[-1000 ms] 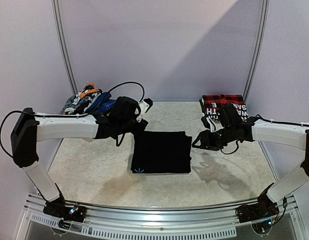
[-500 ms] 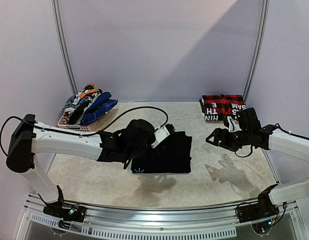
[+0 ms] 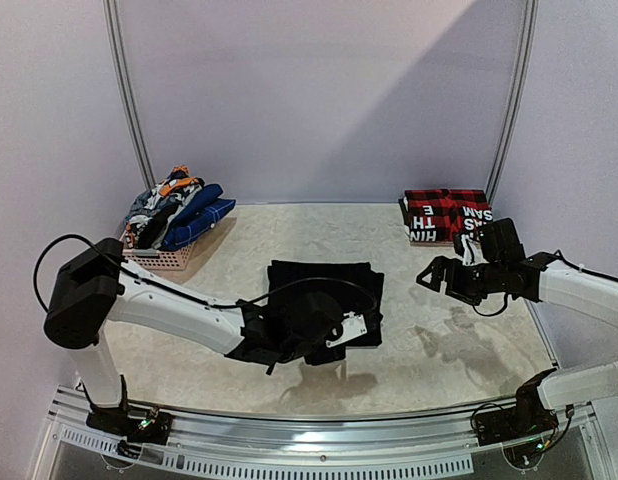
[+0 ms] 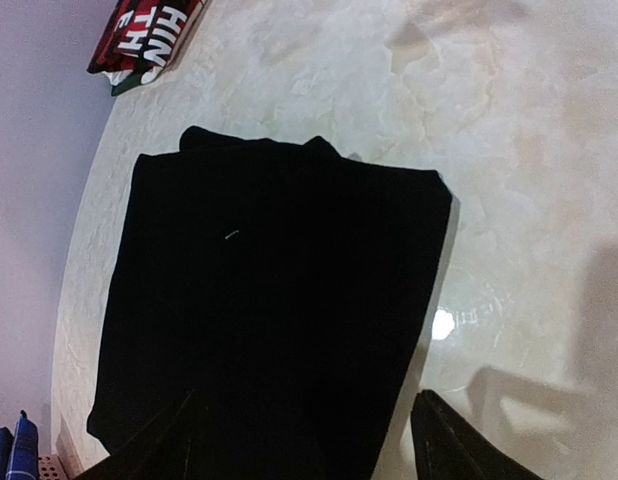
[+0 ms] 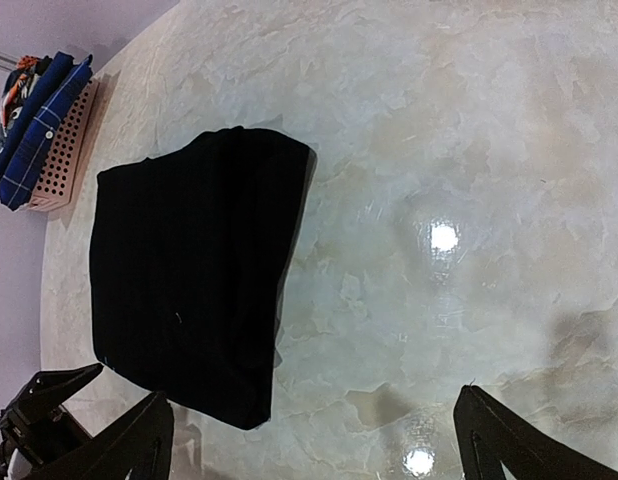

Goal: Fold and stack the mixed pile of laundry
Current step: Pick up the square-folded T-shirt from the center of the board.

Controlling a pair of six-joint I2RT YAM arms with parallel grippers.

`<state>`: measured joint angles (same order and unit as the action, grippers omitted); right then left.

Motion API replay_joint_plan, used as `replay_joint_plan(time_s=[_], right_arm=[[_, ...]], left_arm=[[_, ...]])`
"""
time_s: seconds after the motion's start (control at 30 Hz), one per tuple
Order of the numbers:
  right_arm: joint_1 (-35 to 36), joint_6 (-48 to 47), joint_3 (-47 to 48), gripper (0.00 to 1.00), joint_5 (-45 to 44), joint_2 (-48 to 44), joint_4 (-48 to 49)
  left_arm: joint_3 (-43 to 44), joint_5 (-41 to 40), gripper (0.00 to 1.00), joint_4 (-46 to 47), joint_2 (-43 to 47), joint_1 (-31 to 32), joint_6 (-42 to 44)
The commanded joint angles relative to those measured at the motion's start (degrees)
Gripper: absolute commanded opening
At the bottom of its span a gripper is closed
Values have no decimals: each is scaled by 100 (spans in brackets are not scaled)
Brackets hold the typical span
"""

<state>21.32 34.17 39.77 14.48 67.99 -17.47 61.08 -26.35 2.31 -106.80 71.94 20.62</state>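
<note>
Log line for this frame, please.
left tool open over folded black garment | right tool open, holding nothing | folded red-black plaid garment far right

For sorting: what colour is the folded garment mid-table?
Black; the folded garment shows best from right wrist.

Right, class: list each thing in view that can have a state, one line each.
black garment: folded, lying flat
red plaid garment: folded, far right
laundry pile: unfolded, heaped in the basket
left gripper: open, empty, above the black garment
right gripper: open, empty
</note>
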Motion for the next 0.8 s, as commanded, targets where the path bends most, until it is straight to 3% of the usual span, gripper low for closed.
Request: replay_joint_plan(time_s=[0.0, 0.4, 0.77], right_arm=[[-41, 35, -9, 99, -69, 132, 138], [-40, 73, -66, 99, 27, 380, 234], [-40, 85, -74, 99, 89, 493, 258]], left_arm=[[52, 201, 72, 274, -260, 54, 74], [401, 1168, 70, 547, -714, 74, 168], [1062, 1284, 58, 534, -1401, 68, 487]])
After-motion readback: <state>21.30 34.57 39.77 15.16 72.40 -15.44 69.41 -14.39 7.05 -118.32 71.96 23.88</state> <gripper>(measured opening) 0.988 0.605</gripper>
